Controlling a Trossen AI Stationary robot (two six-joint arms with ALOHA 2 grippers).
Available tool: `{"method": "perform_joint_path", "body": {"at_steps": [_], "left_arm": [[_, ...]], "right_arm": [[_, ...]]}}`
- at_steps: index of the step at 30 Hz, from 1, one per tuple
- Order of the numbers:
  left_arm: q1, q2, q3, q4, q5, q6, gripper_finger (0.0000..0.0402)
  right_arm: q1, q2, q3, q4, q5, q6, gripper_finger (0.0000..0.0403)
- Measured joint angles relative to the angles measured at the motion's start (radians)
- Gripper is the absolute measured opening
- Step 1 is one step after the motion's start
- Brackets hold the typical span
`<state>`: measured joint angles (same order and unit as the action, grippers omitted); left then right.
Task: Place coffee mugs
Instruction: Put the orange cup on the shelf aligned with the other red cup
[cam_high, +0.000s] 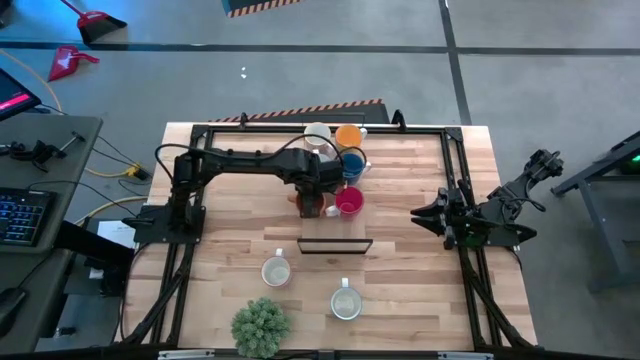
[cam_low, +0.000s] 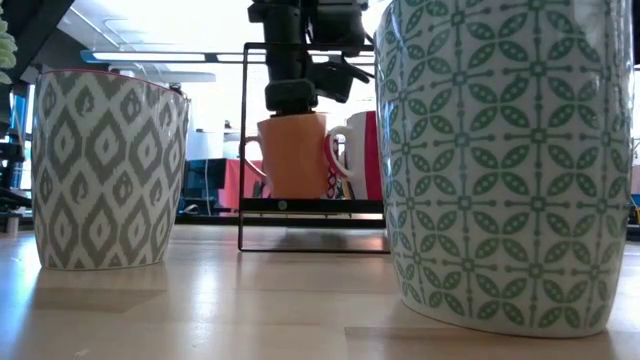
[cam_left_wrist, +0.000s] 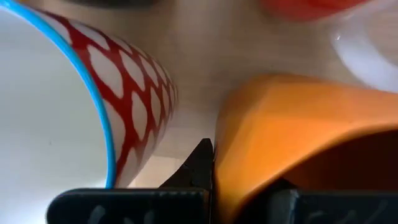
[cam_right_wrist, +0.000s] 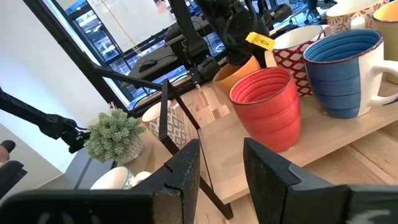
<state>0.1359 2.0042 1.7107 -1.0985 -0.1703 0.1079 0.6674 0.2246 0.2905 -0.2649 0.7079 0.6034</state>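
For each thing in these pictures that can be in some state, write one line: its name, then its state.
Left gripper: jaws shut on the orange mug.
Orange mug: upright, held at its rim.
Right gripper: jaws open, empty, waiting at the table's right side.
Red mug: upright, empty.
Blue mug: upright, empty.
Red-patterned mug: upright beside the orange mug.
Two patterned mugs: upright, near the front edge.

An orange mug is clamped upright at its rim by the left gripper. Just beside this gripper a red-pink mug, a blue mug and a red-patterned white mug are seen, all upright. Two patterned mugs are placed farther from it.
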Motion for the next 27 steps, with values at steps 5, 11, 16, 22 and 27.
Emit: {"method": "perform_joint_path", "body": {"at_steps": [5,11,16,22,27], "left_arm": [[0.002,0.0,0.0,-0.002,-0.013,0.018,0.0005],[0.003,0.0,0.0,0.001,-0.021,0.02,0.0028],[0.003,0.0,0.0,0.017,-0.023,0.03,0.0028],[0.003,0.0,0.0,0.057,-0.029,0.035,0.0028],[0.003,0.0,0.0,0.055,-0.034,0.035,0.0044]], "right_arm": [[0.0,0.0,0.0,0.002,-0.004,0.002,0.0106],[0.0,0.0,0.0,0.003,-0.005,0.0,0.0106],[0.0,0.0,0.0,0.003,-0.006,0.0,0.0106],[0.0,0.0,0.0,0.005,-0.032,0.002,0.0106],[0.0,0.0,0.0,0.008,-0.033,0.002,0.0106]]}}
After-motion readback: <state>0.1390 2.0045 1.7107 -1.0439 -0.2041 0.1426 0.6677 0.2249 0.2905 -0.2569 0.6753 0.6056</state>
